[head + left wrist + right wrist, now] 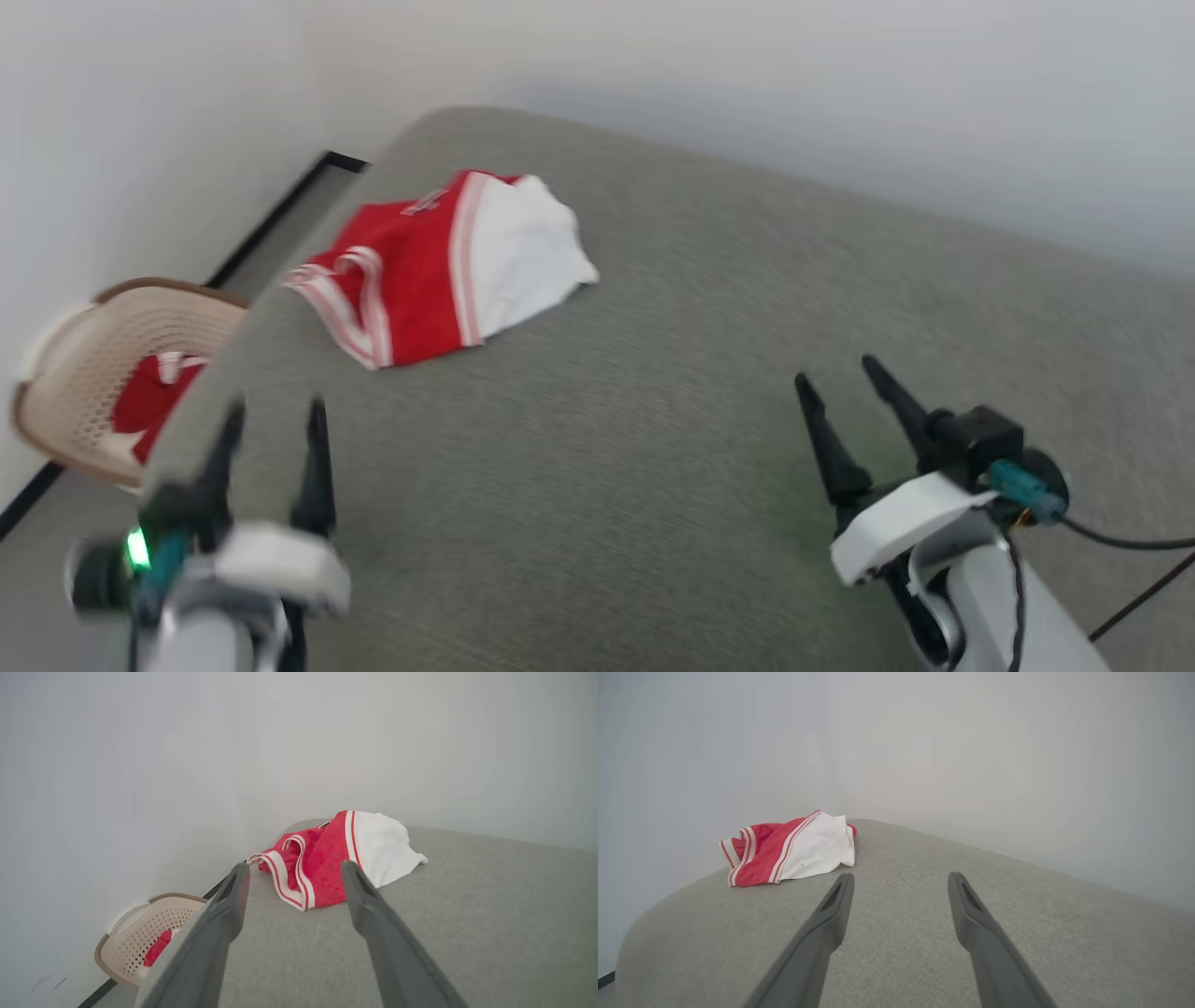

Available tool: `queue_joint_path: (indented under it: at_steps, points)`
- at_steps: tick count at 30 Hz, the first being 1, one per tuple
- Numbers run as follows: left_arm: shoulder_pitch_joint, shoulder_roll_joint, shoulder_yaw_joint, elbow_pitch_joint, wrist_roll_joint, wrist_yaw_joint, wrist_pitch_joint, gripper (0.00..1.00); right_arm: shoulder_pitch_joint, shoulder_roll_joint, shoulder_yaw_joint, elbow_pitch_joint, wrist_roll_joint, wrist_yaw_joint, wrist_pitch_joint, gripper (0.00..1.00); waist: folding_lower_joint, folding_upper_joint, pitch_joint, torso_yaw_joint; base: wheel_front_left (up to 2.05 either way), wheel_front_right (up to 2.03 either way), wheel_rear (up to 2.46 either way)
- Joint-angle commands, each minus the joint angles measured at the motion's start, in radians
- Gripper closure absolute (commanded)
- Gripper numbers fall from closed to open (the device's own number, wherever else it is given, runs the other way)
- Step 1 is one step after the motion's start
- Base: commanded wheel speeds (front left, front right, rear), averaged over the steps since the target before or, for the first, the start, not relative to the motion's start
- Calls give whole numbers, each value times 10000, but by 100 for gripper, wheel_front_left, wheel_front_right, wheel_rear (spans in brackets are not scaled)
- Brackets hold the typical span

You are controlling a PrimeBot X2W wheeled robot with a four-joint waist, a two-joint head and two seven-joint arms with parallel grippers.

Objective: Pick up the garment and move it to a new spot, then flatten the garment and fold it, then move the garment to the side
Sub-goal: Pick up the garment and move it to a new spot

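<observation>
The garment [439, 266] is a red cloth with a white section and striped trim, lying crumpled near the far left corner of the grey padded surface [653, 420]. My left gripper [275, 415] hovers open at the lower left, a short way in front of the garment, nothing between its fingers. My right gripper [836, 369] stands open at the lower right, well away from the cloth. The left wrist view shows the garment [322, 858] just beyond the open left gripper [294, 868]. In the right wrist view the garment [789, 849] lies up and left of the open right gripper [901, 877].
A beige perforated basket [84, 373] with red cloth inside stands on the floor off the surface's left edge, also seen as the basket [140, 933] in the left wrist view. A pale wall [747, 75] runs behind the surface. Black cables [1130, 560] trail from the right wrist.
</observation>
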Motion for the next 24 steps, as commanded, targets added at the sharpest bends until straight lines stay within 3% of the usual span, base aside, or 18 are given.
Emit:
queue_joint_path:
  at_steps: [1, 7, 10, 16, 21, 24]
  points:
    - [-510, 166, -79, 101, 136, -76, -59, 0, -191, -75, -2, -45, -22, -3, -48, 0, 0, -1, 787, -803, 0, 0, 0]
    - [-3110, 1179, 25, 1958, -685, -321, 72, 0, -665, -273, -127, -225, 53, -3, -46, 0, 0, -1, 1871, -2042, 0, 0, 0]
    - [-4304, 2034, 82, 3314, -1404, -357, 696, 0, -768, -190, -86, -282, 97, -3, -48, 0, 0, -1, 2248, -2606, 0, 0, 0]
    - [-5640, 3594, -1089, 5281, -2919, -372, 2713, 0, -1123, -120, 25, -424, 182, -3, -46, 0, 0, -1, 2822, -3600, 0, 0, 0]
    - [-6227, 4724, -1870, 6117, -4229, -359, 4738, 0, -1359, -65, -42, -604, 236, -3, -46, 0, 0, -1, 3204, -4215, 0, 0, 0]
    - [-6311, 5006, -2087, 6494, -4865, -360, 5495, 0, -1455, -50, 95, -696, 281, -3, -46, 0, 0, -1, 3408, -4526, 0, 0, 0]
